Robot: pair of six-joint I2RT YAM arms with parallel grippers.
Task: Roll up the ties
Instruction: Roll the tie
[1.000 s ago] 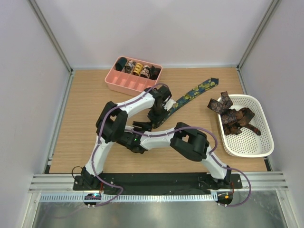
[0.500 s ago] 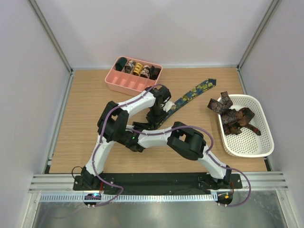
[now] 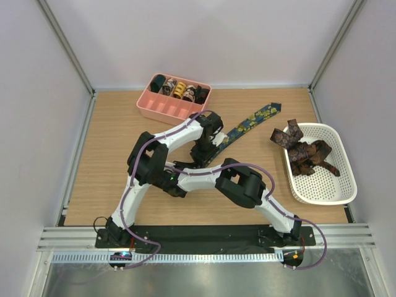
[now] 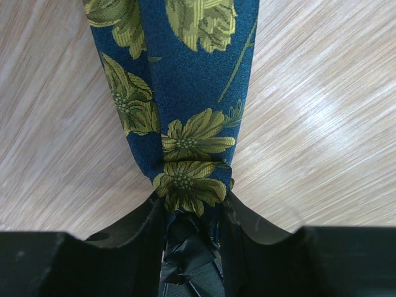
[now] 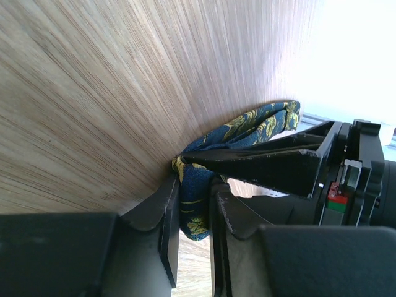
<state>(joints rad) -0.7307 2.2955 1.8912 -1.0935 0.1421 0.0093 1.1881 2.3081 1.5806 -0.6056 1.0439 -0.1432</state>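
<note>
Table [image 3: 111, 154]: wood top, work going on near its middle.

Basket [image 3: 325, 185], right side: heap of loose ties [image 3: 303, 151], brown and dark patterned, none rolled.

Tray [image 3: 143, 105], far side, left of centre: back row holds coils [image 3: 179, 90]. The front row looks unfilled.

Tie [image 3: 250, 122] in work: navy, yellow-green flowers, lying flat on the table. Its long axis runs on a diagonal from mid-table out to the far right. The pointed tip lies near the basket's far corner, apart from it.

Left gripper [image 4: 192, 205]: your wrist view shows the fingers clamped on the tie's near end. Cloth is bunched in the pinch, and the rest leads straight away from the fingertips.

Right gripper [image 5: 193, 185]: one finger on each side of a small fold at that same near end, cloth filling the gap. It reads as a pinch, but you can't tell how firm.

Judgement: the roll is barely begun, one fold at most. All the free length lies to one side of both pairs of fingers, toward the far right. You would have to wind along that diagonal, toward the tip. Both grippers sit at the same end, almost touching, and neither is clearly nearer the tip.

Risk: if the two pinches pull apart, the fold opens.
</note>
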